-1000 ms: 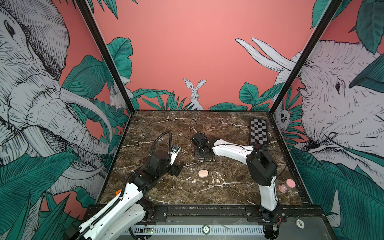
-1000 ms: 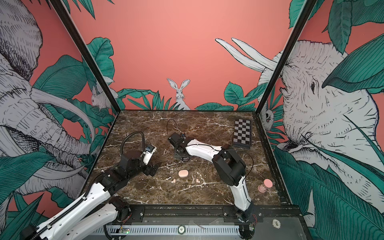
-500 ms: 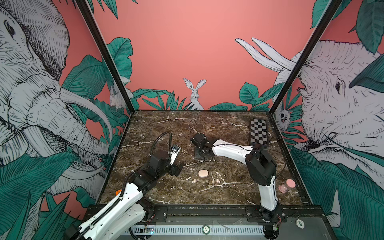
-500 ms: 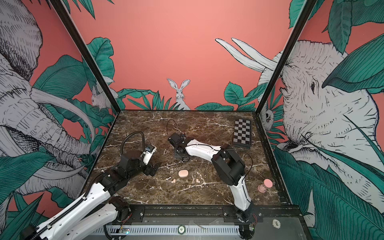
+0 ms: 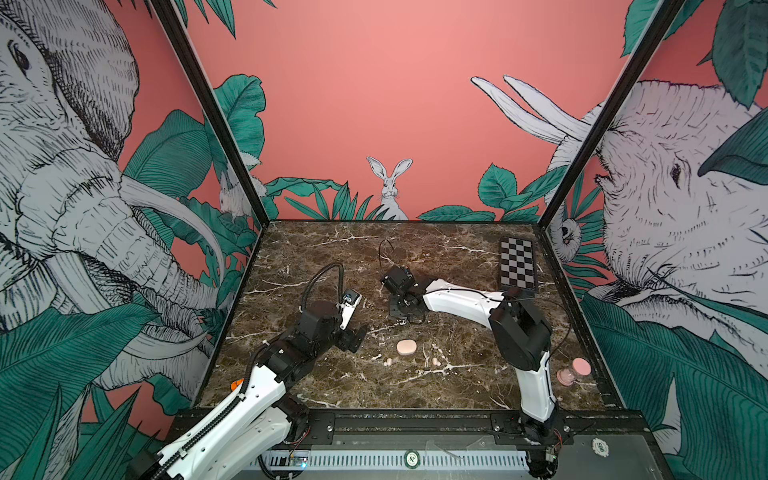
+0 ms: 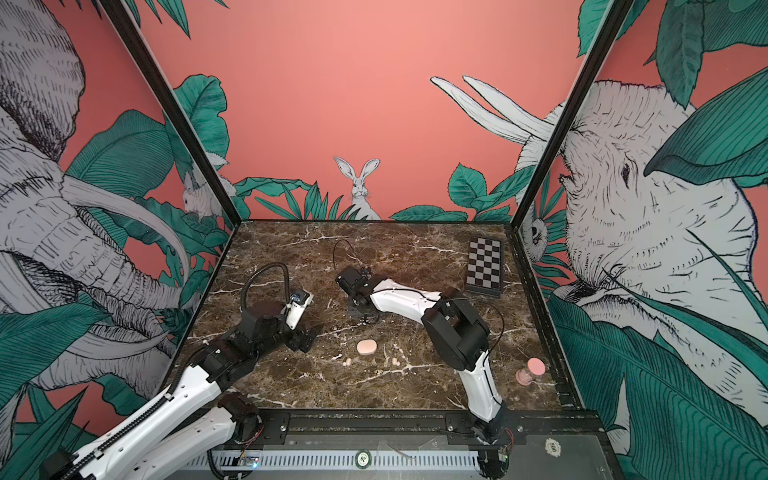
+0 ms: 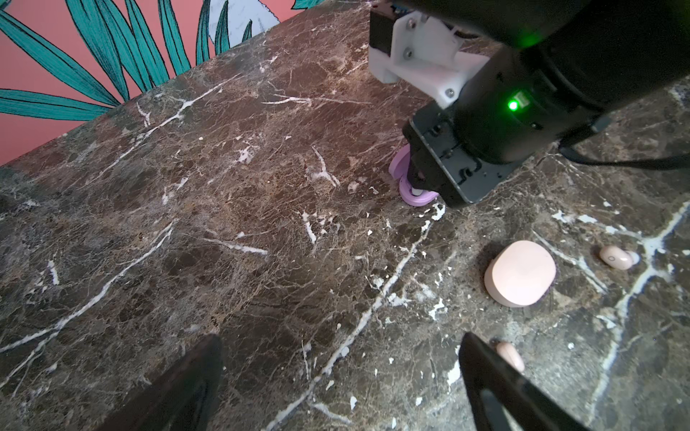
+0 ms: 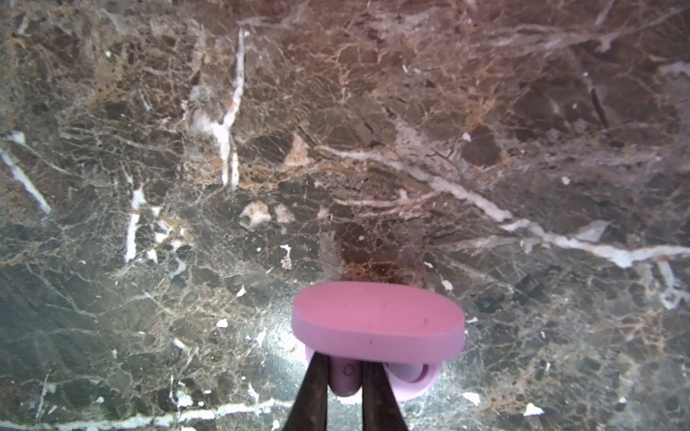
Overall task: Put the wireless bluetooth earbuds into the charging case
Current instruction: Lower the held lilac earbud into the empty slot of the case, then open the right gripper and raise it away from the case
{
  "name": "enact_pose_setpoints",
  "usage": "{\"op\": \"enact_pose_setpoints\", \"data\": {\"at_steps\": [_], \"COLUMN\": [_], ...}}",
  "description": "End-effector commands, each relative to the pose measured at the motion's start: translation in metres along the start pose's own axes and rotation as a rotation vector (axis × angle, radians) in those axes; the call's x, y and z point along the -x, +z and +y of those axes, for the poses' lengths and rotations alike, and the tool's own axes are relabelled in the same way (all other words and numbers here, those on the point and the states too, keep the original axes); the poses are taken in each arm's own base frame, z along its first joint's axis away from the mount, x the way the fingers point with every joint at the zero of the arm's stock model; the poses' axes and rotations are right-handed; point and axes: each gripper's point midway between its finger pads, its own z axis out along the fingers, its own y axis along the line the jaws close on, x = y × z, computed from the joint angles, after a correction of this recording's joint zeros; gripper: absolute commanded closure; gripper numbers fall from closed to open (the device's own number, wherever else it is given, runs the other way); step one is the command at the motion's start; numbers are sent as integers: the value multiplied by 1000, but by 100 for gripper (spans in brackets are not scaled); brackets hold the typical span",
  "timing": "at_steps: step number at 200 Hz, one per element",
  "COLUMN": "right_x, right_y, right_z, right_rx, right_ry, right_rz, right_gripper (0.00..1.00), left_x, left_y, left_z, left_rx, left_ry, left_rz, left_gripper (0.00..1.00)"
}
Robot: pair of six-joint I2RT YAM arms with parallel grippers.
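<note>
On the worktop [image 5: 316, 257], a shut charging case [image 5: 406, 347] lies near the middle, toward the front. One earbud [image 5: 388, 362] lies just before it to the left, another earbud [image 5: 435, 361] just before it to the right. Behind the shut case, an open case [image 7: 414, 186] sits under the right gripper [image 8: 345, 377], with a third earbud [image 8: 345, 378] between the jaws. The checkerboard [image 5: 517, 264] lies at the back right. A small hourglass [image 5: 573, 371] stands at the front right.

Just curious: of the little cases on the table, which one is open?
The lilac case at the right gripper; its lid stands up, while the peach case lies closed.
</note>
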Motion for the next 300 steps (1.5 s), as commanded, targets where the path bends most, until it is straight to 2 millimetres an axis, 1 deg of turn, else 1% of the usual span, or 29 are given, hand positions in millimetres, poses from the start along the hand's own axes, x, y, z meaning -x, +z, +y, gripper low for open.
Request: {"op": "enact_pose_setpoints", "data": {"at_steps": [1,48,87,137,173,200,226,240,252,262,268,269,274,285,300], "right_x": [8,8,7,12,18,24,27,31,36,41,46,46,51,58,69], "right_y": [1,1,0,-8,-22,-39,-57,-70,-85,-96,-104,-104,-112,-123,-135], "right_z": [4,4,4,6,9,15,26,28,28,27,24,24,20,12,0], "right_rx": [-3,-3,-2,13,38,89,160,188,221,238,245,245,247,255,283], "right_ry": [9,9,8,12,15,26,35,43,51,51,47,47,45,36,37], "right_rz": [-21,-19,-18,-31,-56,-79,-86,-102,-133,-160,-185,-185,-210,-243,-271], "right_gripper": [86,82,76,70,66,60,55,50,38,31,23,23,14,3,2], "left_x": [0,0,0,0,0,0,0,0,0,0,-1,-1,0,0,1], "left_y": [0,0,1,1,1,1,1,1,1,0,0,0,-1,-2,-3], "left_z": [0,0,0,0,0,0,0,0,0,3,4,5,6,8,8], "left_rx": [1,3,2,5,5,3,4,3,4,19,29,31,38,49,51], "left_ry": [10,10,10,10,10,13,14,14,17,12,10,9,10,7,2], "left_rz": [-11,-10,-7,-9,-10,-8,-10,-10,-10,-12,-9,-9,-13,-24,-33], "left_gripper": [1,1,1,1,1,1,1,1,1,1,1,1,1,1,1]}}
